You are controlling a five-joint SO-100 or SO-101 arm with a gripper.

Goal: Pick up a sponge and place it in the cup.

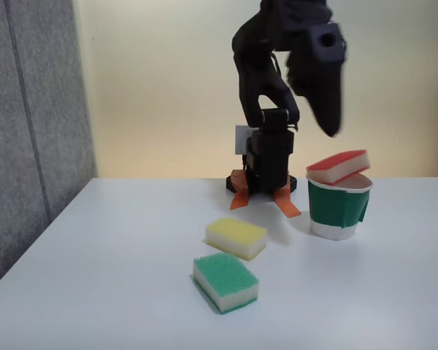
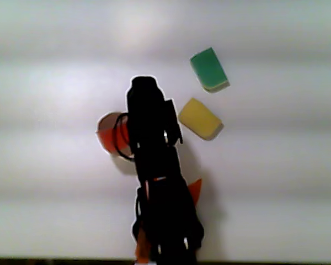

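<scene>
The red-topped sponge [image 1: 338,165] lies tilted across the rim of the green-banded cup [image 1: 336,208], sticking up above it rather than down inside. In the other view, the sponge [image 2: 106,132] shows as a red patch beside the black arm, which covers part of the cup. My black gripper [image 1: 331,130] hangs point-down a little above the sponge, clear of it and holding nothing. Its fingers blur into one dark shape, so their gap is unreadable.
A yellow-topped sponge [image 1: 236,237] [image 2: 199,117] and a green-topped sponge [image 1: 225,281] [image 2: 209,68] lie on the white table, left of the cup in the fixed view. The arm's base [image 1: 266,164] stands behind, with orange tabs [image 1: 286,202] at its foot. A grey panel [image 1: 25,131] borders the left.
</scene>
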